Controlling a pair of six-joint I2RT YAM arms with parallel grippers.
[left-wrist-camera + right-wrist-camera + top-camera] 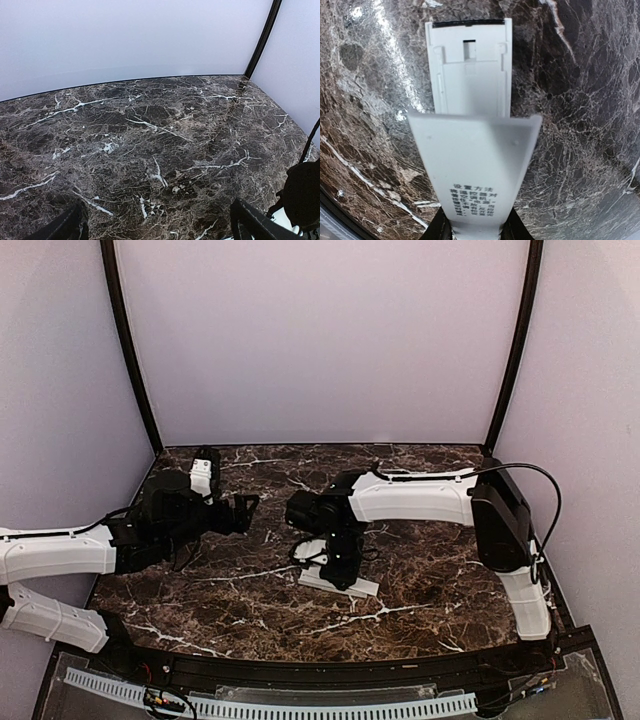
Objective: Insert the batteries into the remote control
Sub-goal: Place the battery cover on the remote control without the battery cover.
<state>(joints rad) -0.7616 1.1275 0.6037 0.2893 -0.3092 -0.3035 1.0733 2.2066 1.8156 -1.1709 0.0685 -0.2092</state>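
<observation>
**Q:** Where is your remote control (470,75), and is anything held?

**A:** It lies flat on the marble table (150,125), recess upward. Your right gripper (476,227) is clamped on a white printed cover strip (475,160), which hides the remote's near end. Your left gripper (160,222) stands spread wide, empty.

Your white bar-shaped remote control (470,75) lies mid-way across the dark marble bench (430,570), under the right tool (476,231). The white printed flat strip (475,165) overlaps its near end. The left tool (244,509) is off to the left, apart.
</observation>
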